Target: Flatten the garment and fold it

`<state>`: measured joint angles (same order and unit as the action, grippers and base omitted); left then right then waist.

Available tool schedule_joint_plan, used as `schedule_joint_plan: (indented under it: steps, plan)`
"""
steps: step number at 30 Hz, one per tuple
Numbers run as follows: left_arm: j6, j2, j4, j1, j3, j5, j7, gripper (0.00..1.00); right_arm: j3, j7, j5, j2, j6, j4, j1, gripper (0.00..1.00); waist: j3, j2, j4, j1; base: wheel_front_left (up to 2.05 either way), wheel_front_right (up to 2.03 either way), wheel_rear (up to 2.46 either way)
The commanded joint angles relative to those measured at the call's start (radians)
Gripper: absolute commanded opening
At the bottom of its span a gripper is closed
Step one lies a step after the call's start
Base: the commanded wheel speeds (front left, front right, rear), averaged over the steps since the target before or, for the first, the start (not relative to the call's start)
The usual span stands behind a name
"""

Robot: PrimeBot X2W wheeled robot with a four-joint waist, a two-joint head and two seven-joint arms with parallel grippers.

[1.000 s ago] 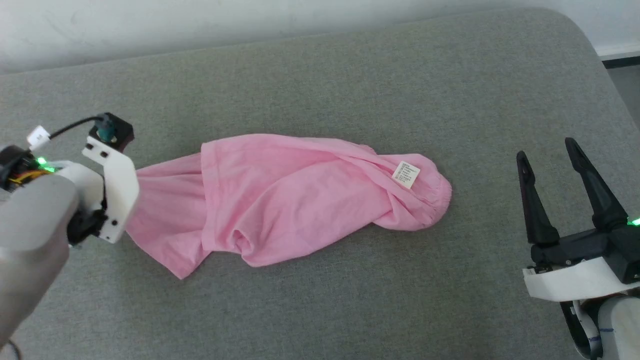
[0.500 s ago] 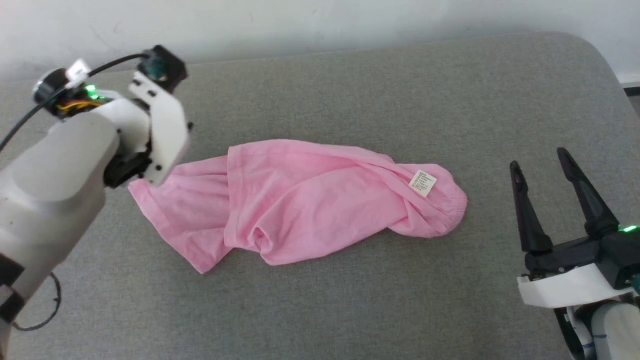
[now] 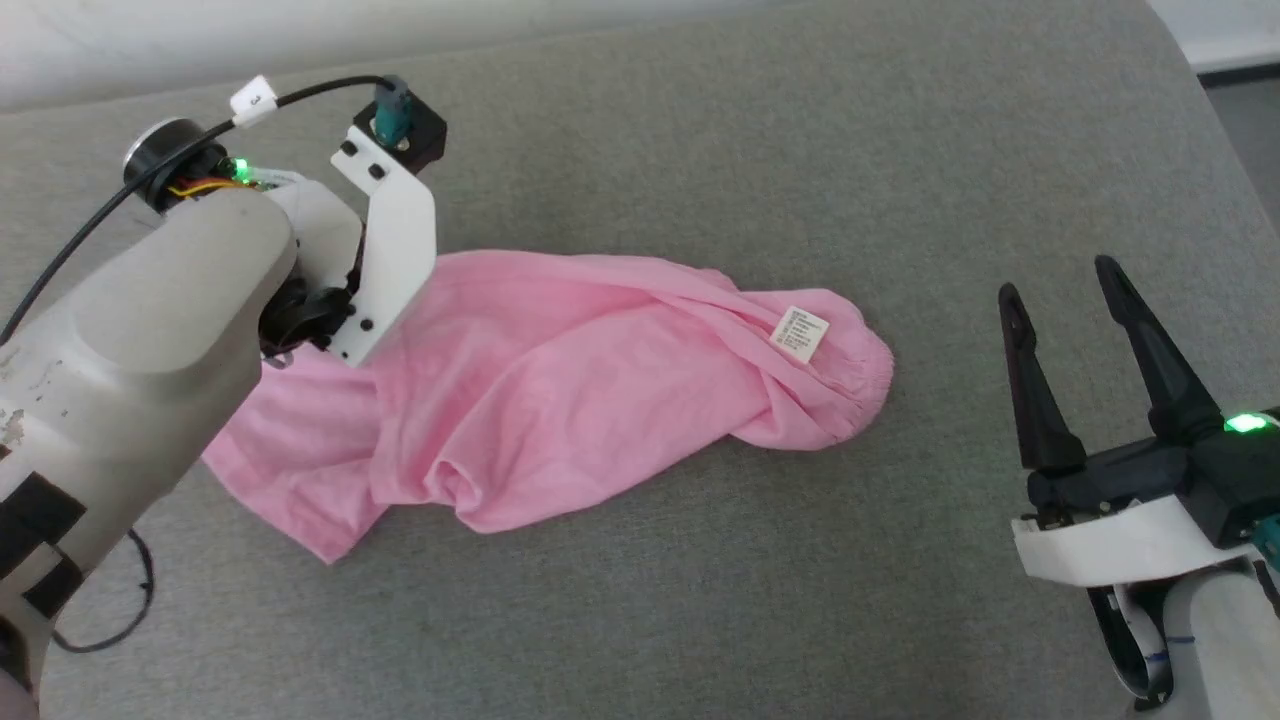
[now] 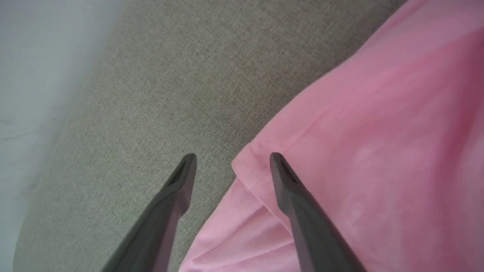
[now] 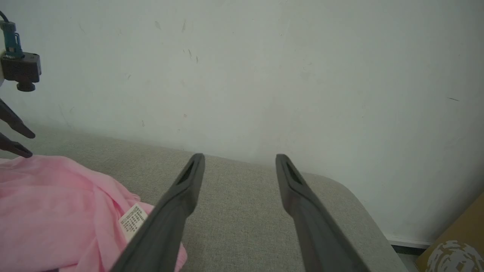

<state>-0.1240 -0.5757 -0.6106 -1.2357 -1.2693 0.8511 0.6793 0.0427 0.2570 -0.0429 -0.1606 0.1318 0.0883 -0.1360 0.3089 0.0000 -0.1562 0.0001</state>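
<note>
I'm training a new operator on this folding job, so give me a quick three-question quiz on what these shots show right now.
1. What sits between the left gripper's open fingers?
2. True or false: the right gripper is shut on the garment.
3. The white label lies at the garment's end nearer: A) the right gripper, B) the left gripper, C) neither.
Key: 1 a hemmed corner of the garment; 2 false, it is open and clear of it; 3 A.
</note>
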Motion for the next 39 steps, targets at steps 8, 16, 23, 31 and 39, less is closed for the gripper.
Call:
schedule_joint_plan:
  steps: [8,16,23,31,39]
  plan:
    - [-0.007,-0.024,0.017,0.061,-0.011,-0.087,0.118,0.00,0.015,0.005,-0.007,0.023,-0.001,-0.005,-0.052,1.00,0.098,0.0000,-0.068,-0.0001,0.00,0.00,0.00]
    - [-0.007,-0.057,0.110,0.018,-0.011,-0.085,-0.044,0.00,-0.003,0.005,0.000,0.020,-0.001,-0.012,-0.037,1.00,0.050,0.0000,-0.024,-0.0001,0.00,0.00,0.00]
    - [0.008,-0.102,0.178,0.029,0.026,-0.096,-0.283,0.00,-0.018,0.005,0.005,0.009,-0.001,-0.017,0.015,1.00,-0.036,0.0000,0.032,-0.0001,0.00,0.00,0.00]
    - [0.140,-0.214,0.511,0.286,0.018,-0.074,-0.399,0.00,-0.029,0.005,0.011,0.007,-0.001,-0.014,0.081,1.00,-0.122,0.0000,0.102,-0.0001,0.00,0.00,0.00]
    - [0.238,-0.240,0.682,0.669,-0.007,-0.026,-0.412,0.00,-0.037,0.005,0.006,0.008,-0.001,-0.021,0.122,1.00,-0.163,0.0000,0.138,-0.0001,0.00,0.00,0.00]
